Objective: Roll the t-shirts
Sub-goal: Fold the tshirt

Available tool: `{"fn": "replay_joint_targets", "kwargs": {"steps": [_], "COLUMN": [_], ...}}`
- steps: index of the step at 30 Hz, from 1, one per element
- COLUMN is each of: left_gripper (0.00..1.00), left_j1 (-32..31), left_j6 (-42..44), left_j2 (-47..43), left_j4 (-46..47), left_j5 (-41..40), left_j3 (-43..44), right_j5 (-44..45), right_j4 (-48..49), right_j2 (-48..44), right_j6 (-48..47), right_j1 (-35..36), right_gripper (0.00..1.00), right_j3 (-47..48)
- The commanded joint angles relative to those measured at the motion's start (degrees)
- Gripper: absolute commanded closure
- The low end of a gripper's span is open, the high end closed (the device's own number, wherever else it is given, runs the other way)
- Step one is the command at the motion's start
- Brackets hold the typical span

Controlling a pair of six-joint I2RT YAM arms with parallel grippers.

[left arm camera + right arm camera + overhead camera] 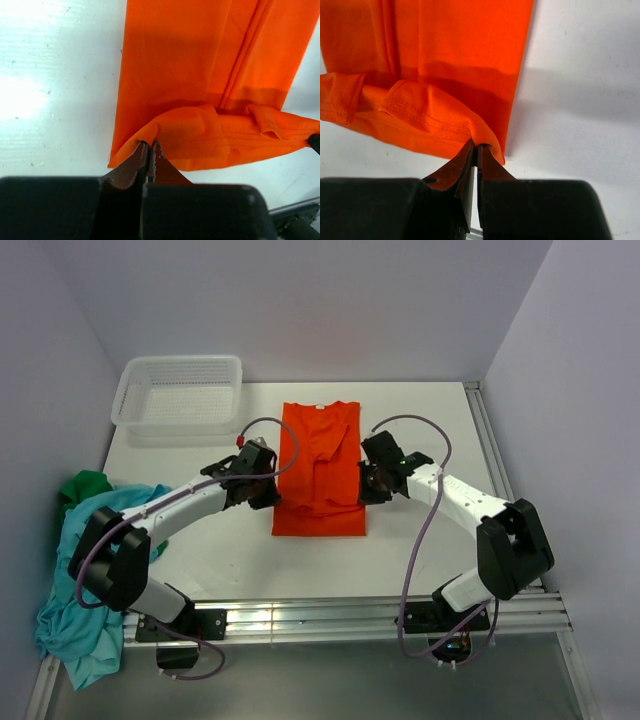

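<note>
The white surface [430, 430] seen from above carries the orange t-shirt [320, 465] at centre and a mesh basket [182, 418] at its far left corner. A teal t-shirt [75, 590] and a green t-shirt [88, 485] are heaped at the left edge. The left wrist view shows the left gripper [149, 150] clenched on the orange shirt's lifted near hem. The right wrist view shows the right gripper [475, 150] pinching the other hem corner.

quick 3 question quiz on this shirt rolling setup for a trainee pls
1. True or false: the left pincer and right pincer are each shut on the orange t-shirt.
2. Where on the table is the white basket? A) far-left corner B) far-right corner C) between the arm bases
3. Fill in: the teal t-shirt is heaped at the table's ____ edge.

Key: 1 true; 2 A; 3 left
</note>
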Motion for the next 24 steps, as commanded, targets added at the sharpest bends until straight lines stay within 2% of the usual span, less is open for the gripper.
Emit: {"fn": "replay_joint_targets", "kwargs": {"steps": [1, 2, 4, 5, 7, 8, 9, 11, 17, 24], "left_gripper": [0.97, 0.94, 0.89, 0.76, 0.57, 0.44, 0.39, 0.32, 0.31, 0.39], "left_j1": [0.88, 1.05, 1.58, 1.76, 2.11, 2.2, 2.2, 2.37, 3.25, 3.16], "left_j6": [2.13, 2.3, 2.83, 2.92, 4.06, 4.06, 4.23, 4.5, 5.11, 2.93], "left_j2": [2.55, 3.0, 4.49, 4.85, 5.38, 5.38, 5.12, 3.63, -2.61, -10.26], "left_j4": [4.33, 5.29, 6.17, 6.35, 6.62, 6.01, 4.61, 3.55, 2.57, 8.63], "left_j5": [0.87, 0.96, 0.79, 0.87, 0.61, -1.13, -1.93, -3.08, -2.39, 3.94], "left_j3": [1.63, 1.62, 1.54, 1.62, 2.5, 3.11, 3.73, 5.49, 4.8, -10.91], "right_j5": [1.28, 1.29, 1.55, 1.9, 3.39, 3.48, 3.4, 3.13, 1.65, -2.14], "right_j4": [3.19, 3.63, 5.04, 5.22, 6.18, 6.45, 6.62, 6.89, 7.33, 11.36], "right_j2": [2.51, 3.04, 4.97, 5.59, 6.21, 6.03, 5.42, 4.28, -3.71, -11.8], "right_j6": [-1.12, -1.12, -0.94, -0.86, -0.16, 0.11, 0.2, 0.73, 0.64, 1.16], "right_j1": [-1.02, -1.11, -1.55, -1.72, -2.42, -2.6, -2.95, -3.92, -4.27, -4.01], "right_gripper": [1.0, 1.0, 0.92, 0.84, 0.5, 0.46, 0.41, 0.4, 0.39, 0.45], "right_j3": [2.75, 2.83, 3.19, 3.97, 4.42, 4.85, 5.12, 5.47, 1.01, -12.44]}}
